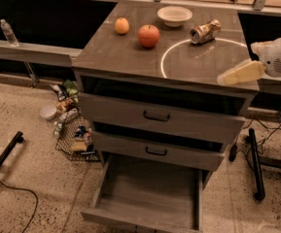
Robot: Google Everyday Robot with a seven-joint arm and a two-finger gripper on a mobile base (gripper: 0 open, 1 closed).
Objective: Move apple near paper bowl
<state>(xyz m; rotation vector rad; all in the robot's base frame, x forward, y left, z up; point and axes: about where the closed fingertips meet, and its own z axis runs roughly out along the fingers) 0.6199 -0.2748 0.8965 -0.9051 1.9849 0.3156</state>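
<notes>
bottom drawer [147,198] stands open. the gripper [241,73] hovers over the countertop's [120,57] front right edge; its fingers are apart. farther back the apple [149,35] sits beside 1 orange fruit [122,25], with the paper bowl [174,16] just beyond, not touching.

Apple [149,35] on cabinet top [120,57], front-left of paper bowl [174,15], apart; tool [238,74] at top's right front edge
</notes>
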